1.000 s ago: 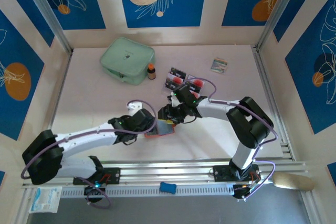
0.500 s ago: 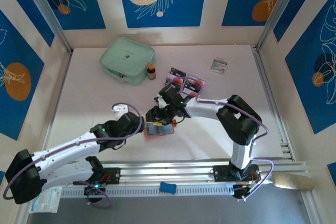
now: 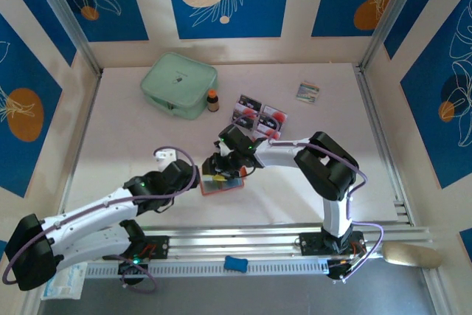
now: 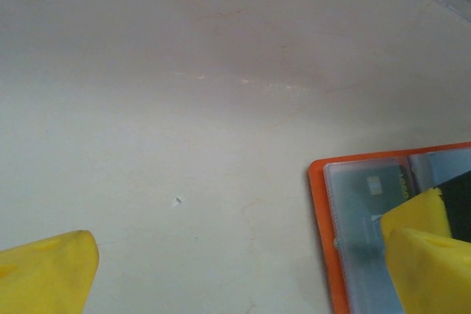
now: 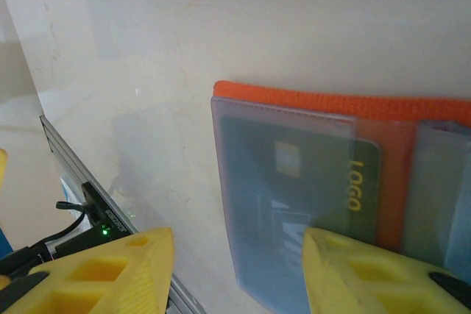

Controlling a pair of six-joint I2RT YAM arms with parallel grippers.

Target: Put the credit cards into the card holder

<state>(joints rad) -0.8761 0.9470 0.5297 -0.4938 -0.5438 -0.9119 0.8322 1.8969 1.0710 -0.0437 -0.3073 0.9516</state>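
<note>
One legible item. The word "LOGO", in yellow capitals, stands on the dark card (image 5: 309,182) seated under the clear sleeve of the holder (image 5: 331,101), just ahead of the right gripper (image 5: 237,240), nearer its right-hand finger. White lettering lower on the same card is partly covered by that finger and cannot be read.

Right gripper (image 3: 218,168) has slid left over the card holder (image 3: 223,185)
</note>
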